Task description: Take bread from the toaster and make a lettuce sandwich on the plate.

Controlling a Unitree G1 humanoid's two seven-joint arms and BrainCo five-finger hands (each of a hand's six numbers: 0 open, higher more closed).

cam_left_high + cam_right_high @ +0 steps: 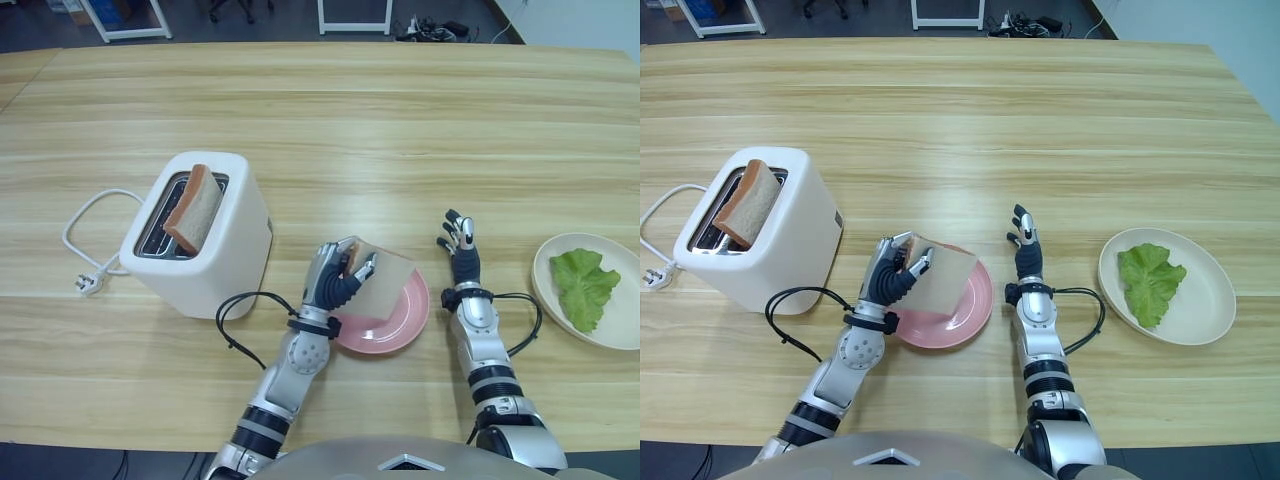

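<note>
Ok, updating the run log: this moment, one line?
left hand: bread slice over pink plate | right hand: open | toaster: second slice inside | lettuce: on cream plate

The bench (350,120) is pale wood with long grain stripes. White toaster (215,262), white cord (67,238). The toast (198,206) has a brown crust; the held slice (388,285) is pale tan. Pink plate (395,332), cream dish (1207,310), green lettuce (1150,280).

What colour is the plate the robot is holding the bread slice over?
The plate is pink, plain with no pattern. It shows best in the right eye view.
</note>
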